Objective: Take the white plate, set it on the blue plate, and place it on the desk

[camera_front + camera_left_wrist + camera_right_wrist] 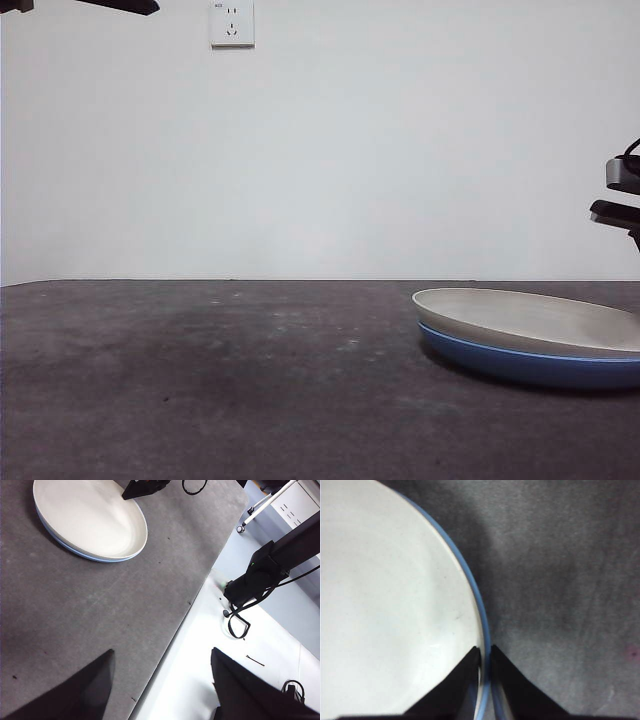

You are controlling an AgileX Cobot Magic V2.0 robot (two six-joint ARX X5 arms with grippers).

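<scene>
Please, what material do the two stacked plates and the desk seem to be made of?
White plate: probably ceramic or melamine, matte cream, no glare. Blue plate beneath it: similar, glossier, with a pale sheen on its rim. Desk: stone-like or concrete, rough, mottled grey with pale specks.

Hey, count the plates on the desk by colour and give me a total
Matte cream-white round plate: 1, nested in the blue one
Glossy blue round plate: 1, on the dark stone-like desk
Total: 2 plates

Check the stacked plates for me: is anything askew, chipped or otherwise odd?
The white plate does not sit level in the blue plate: in the front view its left edge rides higher. I see no chips. The right claw is nearly shut at the plates' rim; the left claw waits open.
</scene>
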